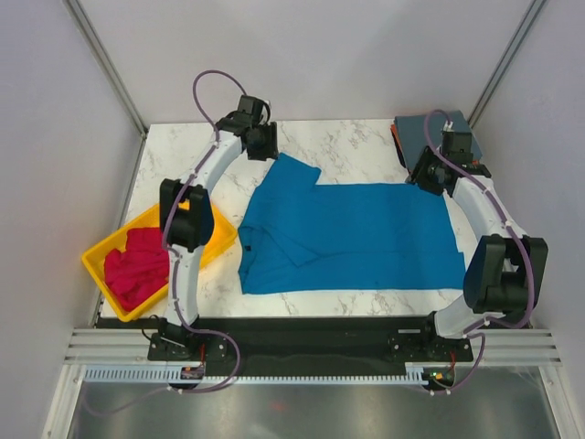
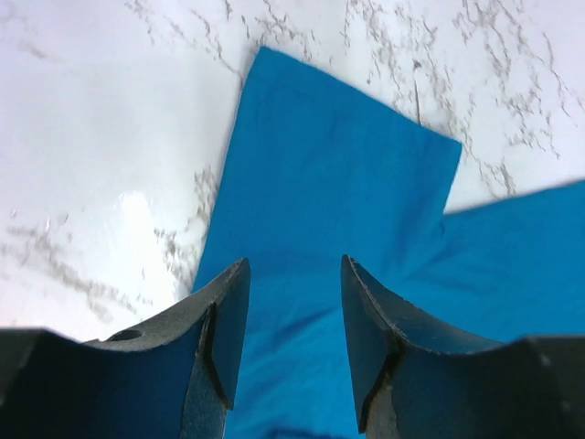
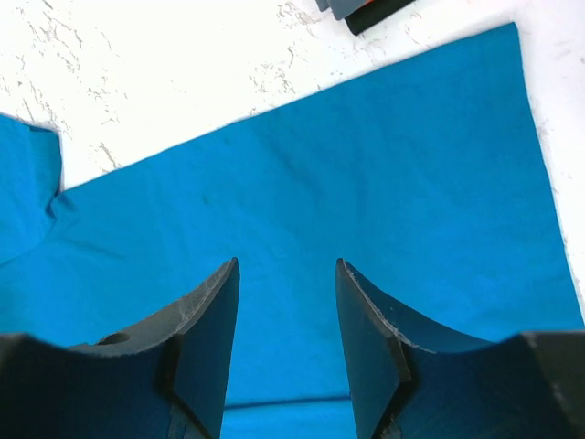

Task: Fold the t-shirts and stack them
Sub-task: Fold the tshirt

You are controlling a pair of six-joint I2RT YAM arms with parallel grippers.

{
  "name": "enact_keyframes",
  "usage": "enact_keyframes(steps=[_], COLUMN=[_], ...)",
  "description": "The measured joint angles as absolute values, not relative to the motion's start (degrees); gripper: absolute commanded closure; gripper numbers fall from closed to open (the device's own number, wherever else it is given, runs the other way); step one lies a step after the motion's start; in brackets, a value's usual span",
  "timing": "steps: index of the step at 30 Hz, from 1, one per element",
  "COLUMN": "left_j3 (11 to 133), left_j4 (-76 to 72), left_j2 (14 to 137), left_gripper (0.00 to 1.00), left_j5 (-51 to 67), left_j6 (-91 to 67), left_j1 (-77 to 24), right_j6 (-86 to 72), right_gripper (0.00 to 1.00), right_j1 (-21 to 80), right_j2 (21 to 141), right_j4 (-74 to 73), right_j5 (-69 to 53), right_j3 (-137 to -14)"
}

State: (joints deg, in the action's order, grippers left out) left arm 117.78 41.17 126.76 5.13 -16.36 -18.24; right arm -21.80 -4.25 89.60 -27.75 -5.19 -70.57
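Blue t-shirt [image 1: 366, 240] lies flat, long axis left-right, neck end leftward.

Bright even light, faint glare on table [image 2: 128, 206]

left tool [image 2: 294, 263] and right tool [image 3: 286, 263] both stand parted.

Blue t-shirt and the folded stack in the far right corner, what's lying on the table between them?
Nothing: between the blue t-shirt and the folded stack there is only bare marble table, shown clearly in the right wrist view.
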Motion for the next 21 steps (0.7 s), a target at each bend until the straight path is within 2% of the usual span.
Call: enact_keyframes(steps=[6,14,21], left_j3=[132.55,134.39,135.09], left_j4=[39.53,33.56,28.69], left_j2=[141.05,149.36,150.93], left_gripper=[0.46,0.45,0.46], left_j5=[6.17,9.39,15.05], left_j6=[-16.19,-18.04,-21.02], left_j1=[-16.51,-13.91,-13.74], right_j6=[-21.85,-21.87,-22.28], right_gripper=[0.45,0.45,0.44], right_j1=[-4.25,-4.23,-4.25], right_j2=[93.12,95.85,95.85], right_j4=[-25.43,-24.08,-23.46], right_j5=[-6.94,-8.38,-9.41], right_j3=[-70.61,-71.4,-72.64])
